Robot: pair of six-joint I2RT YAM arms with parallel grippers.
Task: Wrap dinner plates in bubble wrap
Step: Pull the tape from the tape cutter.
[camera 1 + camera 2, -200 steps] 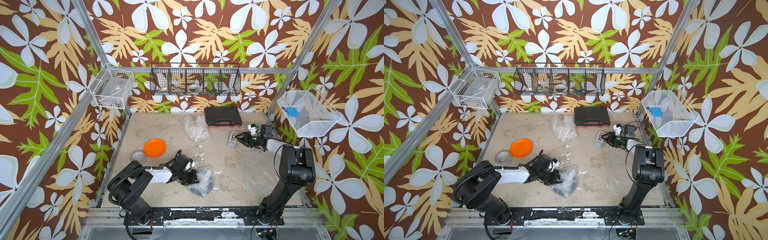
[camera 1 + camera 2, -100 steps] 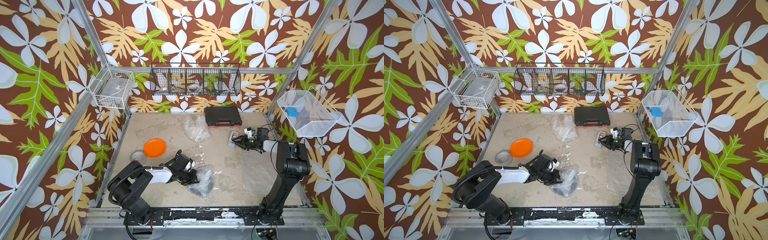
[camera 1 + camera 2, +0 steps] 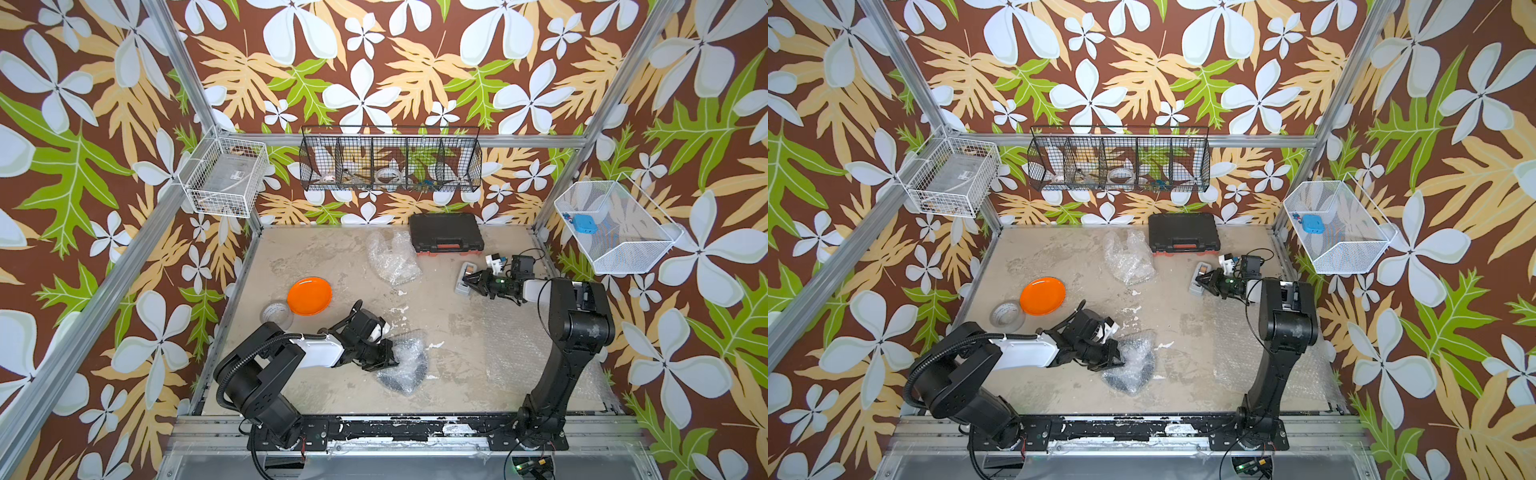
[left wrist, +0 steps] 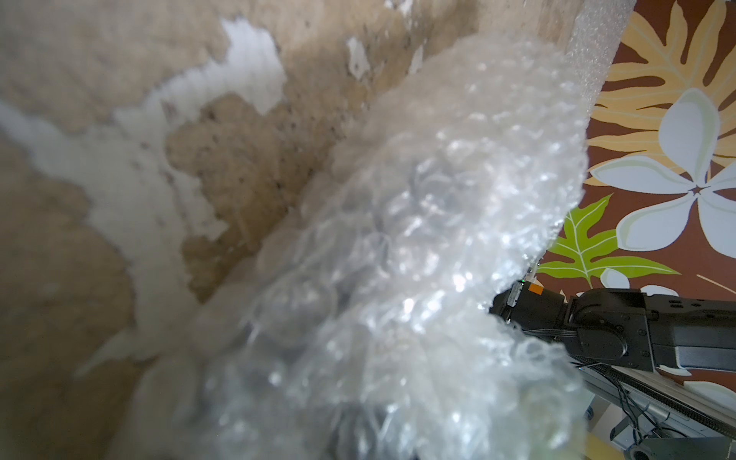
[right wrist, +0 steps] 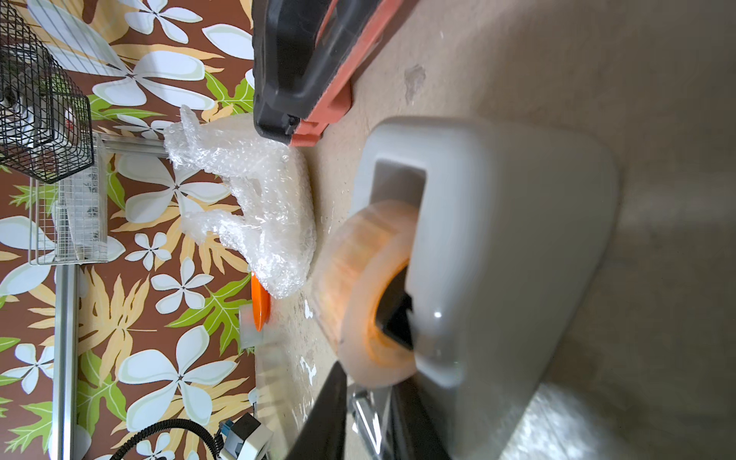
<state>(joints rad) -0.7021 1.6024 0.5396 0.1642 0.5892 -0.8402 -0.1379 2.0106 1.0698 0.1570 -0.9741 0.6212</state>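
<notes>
The orange dinner plate point(image 3: 309, 296) lies bare at the left of the table and shows edge-on in the right wrist view point(image 5: 259, 306). A black plate point(image 3: 395, 380) lies near the front under crumpled bubble wrap point(image 3: 409, 353). My left gripper point(image 3: 390, 362) is shut on that wrap's edge; in the left wrist view the bubble wrap point(image 4: 398, 259) hides the jaws. My right gripper point(image 3: 468, 281) is at a grey tape dispenser point(image 5: 498, 259). Its jaws point(image 5: 366, 422) stand a little apart around a shiny strip below the tape roll point(image 5: 358, 286).
A second crumpled bubble wrap bundle point(image 3: 392, 257) lies at the back beside a black case point(image 3: 446, 232). A flat bubble wrap sheet point(image 3: 519, 353) covers the table's right front. A loose tape roll point(image 3: 276, 314) sits by the orange plate. Wire baskets point(image 3: 390, 166) hang on the walls.
My right gripper has moved left onto the tape dispenser and its jaws have narrowed. The left arm and the wrapped plate have not moved.
</notes>
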